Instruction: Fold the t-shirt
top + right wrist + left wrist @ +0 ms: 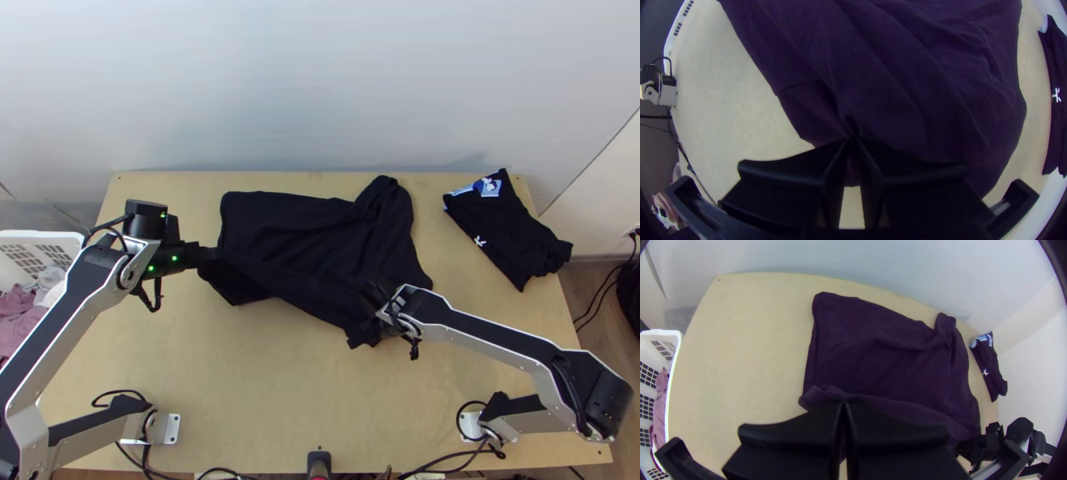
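The dark t-shirt (304, 240) lies loosely across the middle of the table, its near part pulled up and partly doubled over, one upper corner bunched. In the top view my left gripper (214, 254) is at the shirt's left edge, and my right gripper (364, 326) at its near edge. The left wrist view has my left gripper (843, 405) shut on a bit of the t-shirt (880, 360), lifting that edge. In the right wrist view my right gripper (853, 138) is shut on a pinched fold of the t-shirt (907, 80) near a sleeve-like corner.
A second dark garment with a light print (504, 228), folded up, lies at the table's far right. A white basket (40, 237) holding pink and pale cloth stands left of the table. Bare wood (264, 384) spreads between the arm bases.
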{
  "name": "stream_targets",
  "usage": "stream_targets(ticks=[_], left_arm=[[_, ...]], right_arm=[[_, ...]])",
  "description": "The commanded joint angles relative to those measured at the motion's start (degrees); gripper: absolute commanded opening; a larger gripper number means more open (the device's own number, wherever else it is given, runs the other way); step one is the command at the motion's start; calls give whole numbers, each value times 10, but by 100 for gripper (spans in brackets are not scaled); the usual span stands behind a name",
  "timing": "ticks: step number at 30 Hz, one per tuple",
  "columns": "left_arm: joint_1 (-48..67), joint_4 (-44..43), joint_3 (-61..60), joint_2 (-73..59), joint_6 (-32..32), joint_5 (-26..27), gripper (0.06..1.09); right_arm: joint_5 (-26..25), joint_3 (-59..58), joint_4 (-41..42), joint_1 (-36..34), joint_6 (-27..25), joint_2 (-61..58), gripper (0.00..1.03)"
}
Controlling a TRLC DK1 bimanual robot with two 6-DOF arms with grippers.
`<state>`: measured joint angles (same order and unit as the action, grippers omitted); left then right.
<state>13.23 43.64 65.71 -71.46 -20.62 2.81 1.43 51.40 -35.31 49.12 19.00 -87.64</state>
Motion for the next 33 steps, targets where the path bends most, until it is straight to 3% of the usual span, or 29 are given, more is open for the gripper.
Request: stream_targets(ticks=[1, 5, 13, 33], left_arm=[[-1, 4, -5, 22, -2, 0, 10], [-8, 15, -1, 36, -2, 1, 10], [-30, 44, 5, 80, 0, 31, 10], [-34, 122, 168, 89, -26, 109, 10]], right_arm=[[-15, 17, -4, -13, -4, 32, 3], [-44, 78, -74, -39, -10, 65, 3], [-46, 192, -179, -117, -36, 144, 3], [-46, 393, -231, -225, -35, 200, 3]])
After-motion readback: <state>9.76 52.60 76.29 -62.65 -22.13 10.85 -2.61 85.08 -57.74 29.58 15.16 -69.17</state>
